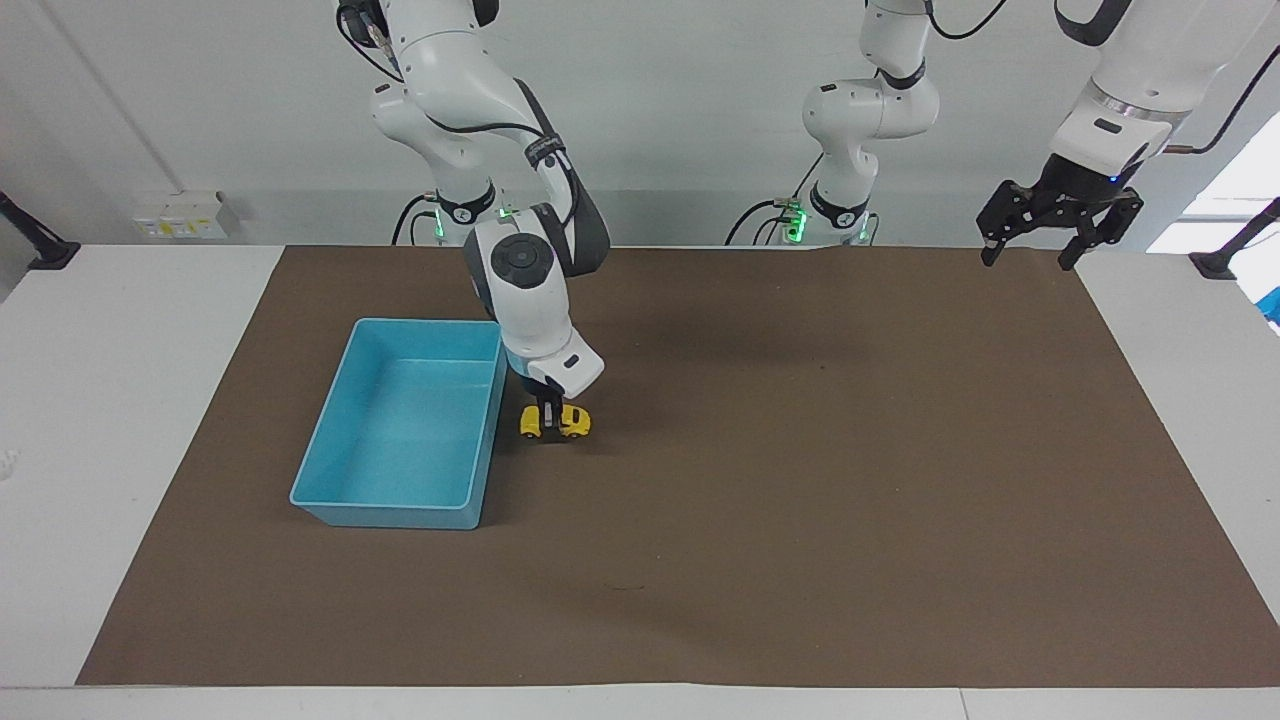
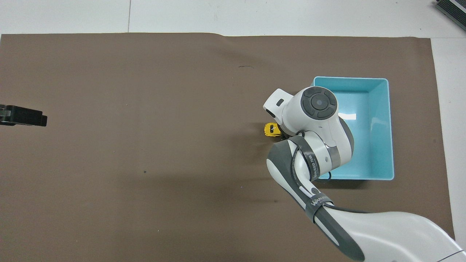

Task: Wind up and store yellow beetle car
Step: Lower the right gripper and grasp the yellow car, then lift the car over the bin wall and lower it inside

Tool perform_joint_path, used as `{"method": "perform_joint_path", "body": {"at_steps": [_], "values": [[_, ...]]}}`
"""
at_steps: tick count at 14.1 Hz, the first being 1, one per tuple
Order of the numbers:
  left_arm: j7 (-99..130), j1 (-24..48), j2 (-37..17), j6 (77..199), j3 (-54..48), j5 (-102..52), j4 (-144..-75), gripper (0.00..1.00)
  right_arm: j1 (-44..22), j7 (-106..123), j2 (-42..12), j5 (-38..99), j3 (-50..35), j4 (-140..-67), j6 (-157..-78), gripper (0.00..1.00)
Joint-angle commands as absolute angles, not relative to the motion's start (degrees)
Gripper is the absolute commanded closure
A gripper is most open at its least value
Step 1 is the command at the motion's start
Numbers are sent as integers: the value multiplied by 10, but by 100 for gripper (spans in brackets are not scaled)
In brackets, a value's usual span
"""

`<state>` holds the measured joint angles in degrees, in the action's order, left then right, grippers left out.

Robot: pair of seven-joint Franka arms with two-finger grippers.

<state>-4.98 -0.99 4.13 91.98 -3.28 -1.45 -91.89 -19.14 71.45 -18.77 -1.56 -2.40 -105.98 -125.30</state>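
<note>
The yellow beetle car [image 1: 556, 421] [image 2: 270, 129] is held just above the brown mat, just beside the light-blue bin [image 1: 330, 437] [image 2: 389, 127], toward the table's middle. My right gripper [image 1: 549, 413] comes straight down onto the car and is shut on its body; in the overhead view the wrist hides part of the car and the fingers. My left gripper [image 1: 1036, 243] [image 2: 25, 115] hangs open, raised over the mat's corner at the left arm's end, and that arm waits.
The bin holds nothing and its long wall runs alongside the car. The brown mat [image 1: 820, 480] covers most of the white table [image 1: 110, 400]. The left arm's base [image 1: 838, 215] stands at the robots' edge of the mat.
</note>
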Motion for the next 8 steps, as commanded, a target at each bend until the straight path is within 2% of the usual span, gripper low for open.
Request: {"method": "perform_joint_path", "body": {"at_steps": [1, 8], "values": [[-47, -14, 47, 911, -34, -19, -919, 0, -190, 701, -171, -25, -25, -1028, -1199, 100], [-47, -15, 47, 911, -34, -19, -919, 0, -160, 714, -114, -25, -17, -1026, -1141, 100]]}}
